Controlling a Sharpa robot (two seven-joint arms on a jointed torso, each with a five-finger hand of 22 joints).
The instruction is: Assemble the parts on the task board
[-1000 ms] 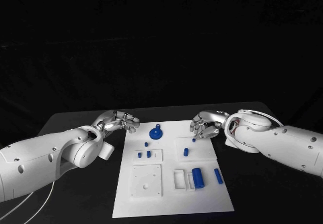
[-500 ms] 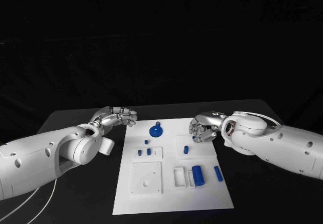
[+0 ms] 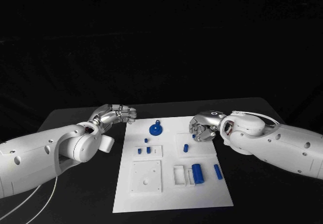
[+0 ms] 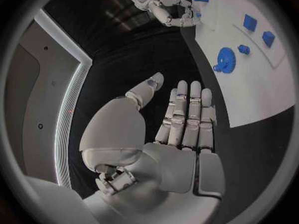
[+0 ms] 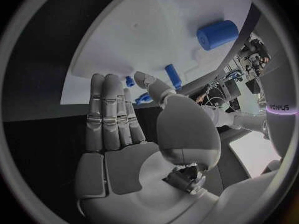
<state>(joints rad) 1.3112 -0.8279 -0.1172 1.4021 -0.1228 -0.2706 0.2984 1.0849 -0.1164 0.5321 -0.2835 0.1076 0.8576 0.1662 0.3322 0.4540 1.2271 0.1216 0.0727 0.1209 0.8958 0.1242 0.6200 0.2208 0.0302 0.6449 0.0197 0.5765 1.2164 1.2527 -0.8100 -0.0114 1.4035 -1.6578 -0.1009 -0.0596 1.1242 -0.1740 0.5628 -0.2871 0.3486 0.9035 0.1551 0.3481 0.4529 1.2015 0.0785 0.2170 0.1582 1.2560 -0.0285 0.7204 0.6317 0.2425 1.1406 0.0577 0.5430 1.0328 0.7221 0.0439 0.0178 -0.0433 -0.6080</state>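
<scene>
The white task board (image 3: 168, 196) lies mid-table. On it are a blue gear (image 3: 155, 130), three small blue pegs (image 3: 144, 150) by a raised block, a short blue peg (image 3: 186, 148), a thick blue cylinder (image 3: 196, 173) and a blue bar (image 3: 217, 171). My left hand (image 3: 115, 114) hovers off the board's far left corner and holds nothing. In the left wrist view the left hand (image 4: 181, 129) has its fingers stretched out, with the gear (image 4: 225, 59) beyond them. My right hand (image 3: 203, 126) hangs over the board's far right edge. It is the empty right hand (image 5: 118, 119) in the right wrist view, with the cylinder (image 5: 217, 34) ahead of it.
A white plate with holes (image 3: 146, 177) and a white rectangular frame (image 3: 179, 177) sit on the board's near half. Black table (image 3: 80, 200) surrounds the board on all sides. Both forearms flank the board's near half.
My left hand has barely moved and still hovers by the board's far left corner. My right hand has shifted slightly left over the board's edge.
</scene>
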